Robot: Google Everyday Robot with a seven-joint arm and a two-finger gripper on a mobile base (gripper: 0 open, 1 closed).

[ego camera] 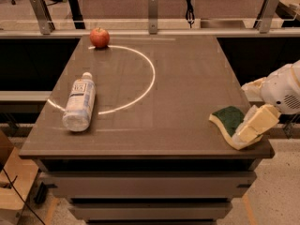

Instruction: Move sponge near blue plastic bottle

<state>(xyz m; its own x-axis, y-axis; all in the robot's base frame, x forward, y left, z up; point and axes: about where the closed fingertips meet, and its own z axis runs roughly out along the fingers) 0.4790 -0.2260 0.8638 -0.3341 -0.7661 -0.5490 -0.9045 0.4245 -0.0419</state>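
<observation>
The sponge (228, 121), dark green on top with a pale yellow base, lies flat near the table's front right corner. My gripper (253, 105) comes in from the right edge of the view. It is open, with one cream finger (256, 123) lying over the sponge's right end and the other finger (253, 85) farther back, off the sponge. The blue plastic bottle (79, 102), clear with a white cap and a white-and-blue label, lies on its side at the table's left, far from the sponge.
A red apple (99, 37) stands at the table's far left corner. A white arc (149, 81) is painted across the brown table (187, 78). A rail with metal posts (153, 6) runs behind the table. A cardboard box (11, 177) sits on the floor, lower left.
</observation>
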